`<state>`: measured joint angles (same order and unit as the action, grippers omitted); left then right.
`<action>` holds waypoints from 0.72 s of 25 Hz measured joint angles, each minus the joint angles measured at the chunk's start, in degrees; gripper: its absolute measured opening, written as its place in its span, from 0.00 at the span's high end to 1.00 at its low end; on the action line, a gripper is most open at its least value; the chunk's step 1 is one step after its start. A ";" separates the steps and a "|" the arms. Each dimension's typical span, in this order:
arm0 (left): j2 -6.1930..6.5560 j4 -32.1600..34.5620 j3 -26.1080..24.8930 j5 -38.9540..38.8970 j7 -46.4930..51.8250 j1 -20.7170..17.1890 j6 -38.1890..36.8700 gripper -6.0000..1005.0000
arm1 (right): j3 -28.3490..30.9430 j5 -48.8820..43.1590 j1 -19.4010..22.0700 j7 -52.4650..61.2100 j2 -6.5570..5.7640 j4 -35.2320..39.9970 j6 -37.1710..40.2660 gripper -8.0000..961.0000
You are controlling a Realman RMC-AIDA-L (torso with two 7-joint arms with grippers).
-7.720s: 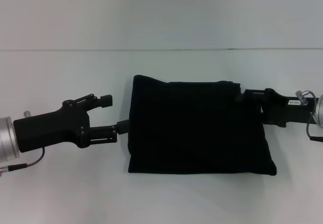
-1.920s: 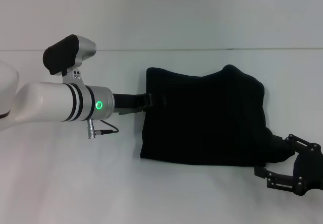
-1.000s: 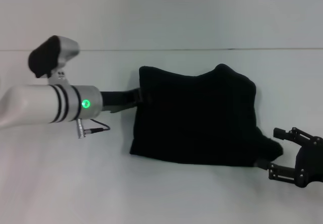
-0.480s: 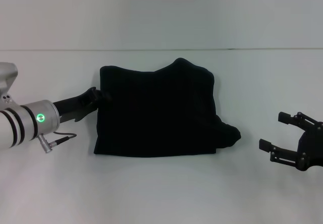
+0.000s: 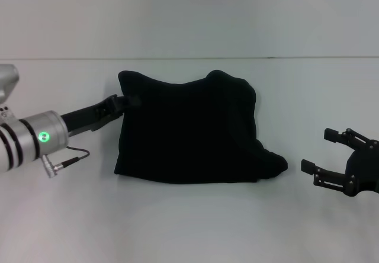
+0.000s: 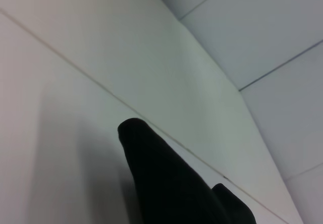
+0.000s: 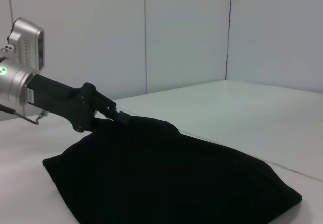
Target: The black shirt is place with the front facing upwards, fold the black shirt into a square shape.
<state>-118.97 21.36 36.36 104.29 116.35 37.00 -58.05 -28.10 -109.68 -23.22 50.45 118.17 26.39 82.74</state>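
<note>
Left gripper (image 5: 131, 101): at the shirt's far-left corner, reaching in from the left side. Its tips meet the cloth edge and look pinched on it, though black on black makes the contact hard to read from the head view. The right wrist view shows the same gripper (image 7: 121, 117) with its tips pressed into the raised top edge of the shirt (image 7: 166, 176), fingers drawn together on the fabric. A green light shows on the left arm's wrist ring.

Right gripper (image 5: 330, 151): low at the right side of the table, well apart from the shirt, fingers spread wide with nothing between them.

Shirt (image 5: 189, 132): lies near the middle of the white table (image 5: 189, 227), folded into a rough block. Near edge fairly straight; far edge uneven, with a hump toward the right. A small lump of cloth sticks out at the near-right corner, pointing toward the right gripper. No lettering visible; only plain black shows.

Left wrist view: one dark corner of the shirt (image 6: 166, 178) against table and wall.
</note>
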 joint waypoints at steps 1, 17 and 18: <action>0.40 0.15 -0.02 -0.08 -0.30 -0.23 -0.75 0.91 | 0.14 0.01 -0.03 -0.02 0.09 0.03 -0.04 0.02; -0.70 14.98 -2.15 -3.85 -44.15 -10.67 -33.65 0.20 | 4.90 0.07 -1.99 -4.02 1.73 -0.89 0.67 0.02; -1.07 14.97 -1.81 -3.54 -47.61 -11.48 -35.71 0.15 | 4.68 -0.03 -1.99 -4.25 1.76 -1.09 0.96 0.02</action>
<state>-120.03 36.33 34.55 100.75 68.74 25.52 -93.77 -23.42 -109.71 -25.21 46.19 119.94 25.30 83.69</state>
